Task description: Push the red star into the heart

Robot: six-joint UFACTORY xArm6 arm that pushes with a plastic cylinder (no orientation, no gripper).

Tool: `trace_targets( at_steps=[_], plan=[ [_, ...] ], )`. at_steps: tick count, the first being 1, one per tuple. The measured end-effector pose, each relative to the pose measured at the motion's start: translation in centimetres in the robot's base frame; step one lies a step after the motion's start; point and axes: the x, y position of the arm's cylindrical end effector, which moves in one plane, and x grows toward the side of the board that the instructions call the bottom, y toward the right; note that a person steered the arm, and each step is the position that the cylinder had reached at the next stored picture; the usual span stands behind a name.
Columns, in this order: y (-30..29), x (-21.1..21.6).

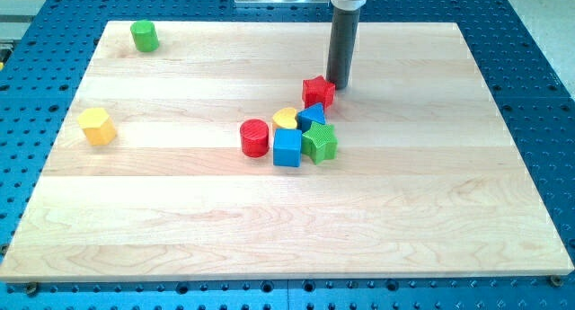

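You have no hand here, just my tip [339,85] touching the red star [318,92] on its upper right; the yellow heart [286,118] lies just beyond, lower left, along that line

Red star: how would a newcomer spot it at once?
Start at the wooden board and find the block cluster near its centre. The red star sits at the cluster's top, beside my tip. Unlike the round red cylinder, it has points.
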Motion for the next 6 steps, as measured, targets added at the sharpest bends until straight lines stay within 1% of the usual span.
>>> trace_targets(
  at_steps=[1, 2, 4, 5, 6],
  plan=[
    [-1.7, 1.6],
    [-1.9, 2.5],
    [-3.0, 3.1],
    [-4.6, 3.1],
    [-4.7, 0.4]
  ],
)
